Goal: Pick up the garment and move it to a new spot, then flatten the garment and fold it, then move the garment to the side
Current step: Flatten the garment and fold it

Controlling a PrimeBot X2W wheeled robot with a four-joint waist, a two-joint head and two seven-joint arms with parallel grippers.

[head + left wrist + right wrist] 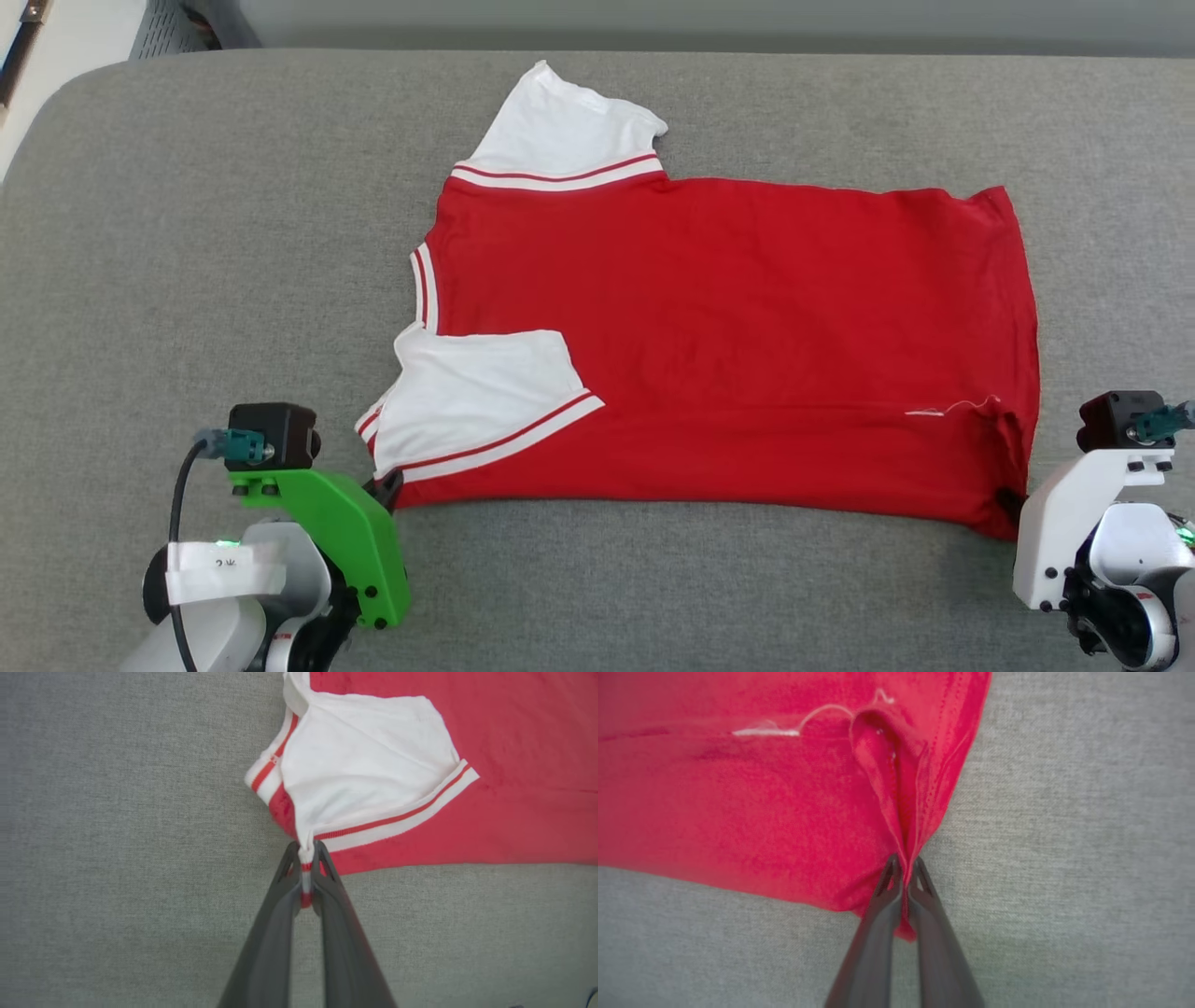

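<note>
The garment (pixel 728 345), a red T-shirt with white striped-trim sleeves, lies spread sideways on the grey surface, collar to the left and hem to the right, plain side up. One sleeve sticks out at the far edge; the near sleeve (pixel 369 760) is folded over the body. My left gripper (pixel 306 858) is shut on the near left corner, pinching white and red cloth by that sleeve; in the head view it sits at the shirt's near left corner (pixel 385 485). My right gripper (pixel 905 868) is shut on the near hem corner (pixel 1010 504), where the red cloth puckers between the fingers.
The grey fabric surface (pixel 187 280) reaches past the shirt on all sides, with wide bare room at the left and along the near edge. Its rounded far left corner gives way to a white surface (pixel 75 37). A loose white thread (pixel 948 409) lies near the hem.
</note>
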